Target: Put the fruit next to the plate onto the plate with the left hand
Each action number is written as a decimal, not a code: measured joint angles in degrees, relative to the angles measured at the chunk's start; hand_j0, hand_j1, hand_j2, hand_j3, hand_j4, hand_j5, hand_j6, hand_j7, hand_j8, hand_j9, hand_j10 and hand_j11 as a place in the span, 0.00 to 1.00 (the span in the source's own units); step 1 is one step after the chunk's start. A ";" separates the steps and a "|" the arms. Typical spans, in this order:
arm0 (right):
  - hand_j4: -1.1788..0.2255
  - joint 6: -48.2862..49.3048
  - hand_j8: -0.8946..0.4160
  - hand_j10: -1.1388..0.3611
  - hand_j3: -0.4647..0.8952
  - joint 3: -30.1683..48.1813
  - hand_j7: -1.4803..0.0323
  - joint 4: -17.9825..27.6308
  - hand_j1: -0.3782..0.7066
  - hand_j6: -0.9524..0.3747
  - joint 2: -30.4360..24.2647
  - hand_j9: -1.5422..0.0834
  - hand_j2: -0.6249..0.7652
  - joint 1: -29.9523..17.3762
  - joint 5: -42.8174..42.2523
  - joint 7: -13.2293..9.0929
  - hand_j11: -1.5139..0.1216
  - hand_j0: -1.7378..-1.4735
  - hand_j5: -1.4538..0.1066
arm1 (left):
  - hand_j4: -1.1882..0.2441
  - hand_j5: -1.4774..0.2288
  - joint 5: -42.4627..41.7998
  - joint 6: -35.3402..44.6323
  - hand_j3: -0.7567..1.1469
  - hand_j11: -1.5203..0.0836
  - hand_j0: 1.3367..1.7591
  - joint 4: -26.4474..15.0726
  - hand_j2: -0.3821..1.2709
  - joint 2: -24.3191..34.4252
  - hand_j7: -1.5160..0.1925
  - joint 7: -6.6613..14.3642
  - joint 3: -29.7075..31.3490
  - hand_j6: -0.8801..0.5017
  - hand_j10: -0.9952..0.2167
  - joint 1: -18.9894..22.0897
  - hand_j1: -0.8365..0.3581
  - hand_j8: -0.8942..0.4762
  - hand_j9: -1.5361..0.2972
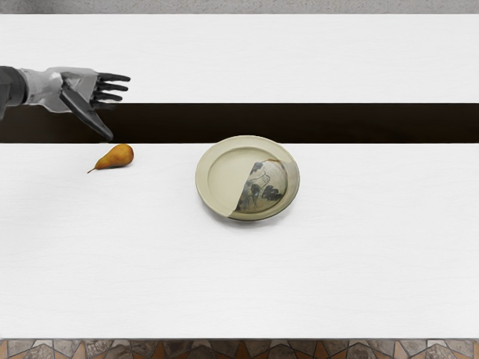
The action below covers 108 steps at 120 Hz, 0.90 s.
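An orange-brown pear (115, 157) lies on its side on the white table, its stem pointing left. It rests well to the left of a cream plate (224, 173) with a dark painted patch on its lower right. My left hand (101, 97) comes in from the left edge and hovers above and slightly behind the pear, apart from it. Its fingers are spread and hold nothing, with the thumb angled down toward the pear. The right arm does not show.
A dark gap (299, 123) runs across the view behind the near table (239, 269), with a second white surface (262, 56) beyond it. Patterned floor tiles show along the bottom edge.
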 joint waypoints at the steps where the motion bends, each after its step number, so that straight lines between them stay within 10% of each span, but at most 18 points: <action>1: 0.82 0.00 0.66 0.74 0.34 0.00 0.96 0.00 0.05 0.70 0.00 0.93 0.45 0.00 0.00 0.00 0.91 0.30 0.91 | 0.83 0.87 0.00 0.00 0.40 0.95 0.76 0.00 0.23 -0.02 0.89 0.01 0.00 0.64 0.82 -0.06 0.99 0.65 0.84; 46: 0.82 0.03 0.66 0.74 0.34 -0.15 0.96 0.18 0.05 0.70 0.00 0.93 0.45 -0.34 -0.18 -0.16 0.91 0.30 0.91 | 0.83 0.87 8.99 0.00 0.40 0.95 0.76 -0.03 0.23 -0.93 0.89 0.28 0.14 0.64 0.82 -4.14 0.99 0.65 0.84; 74: 0.82 0.03 0.66 0.74 0.34 -0.15 0.96 0.19 0.05 0.70 0.00 0.93 0.45 -0.36 -0.17 -0.19 0.91 0.30 0.91 | 0.83 0.87 16.73 0.00 0.40 0.95 0.76 0.24 0.23 -1.83 0.89 4.74 0.52 0.63 0.82 -6.77 0.99 0.65 0.84; 108: 0.82 0.03 0.66 0.74 0.34 -0.15 0.96 0.19 0.05 0.70 0.00 0.93 0.45 -0.36 -0.18 -0.20 0.91 0.30 0.91 | 0.83 0.87 16.26 0.00 0.40 0.95 0.76 -0.94 0.23 -1.89 0.89 6.23 10.87 0.63 0.82 -12.40 0.99 0.65 0.84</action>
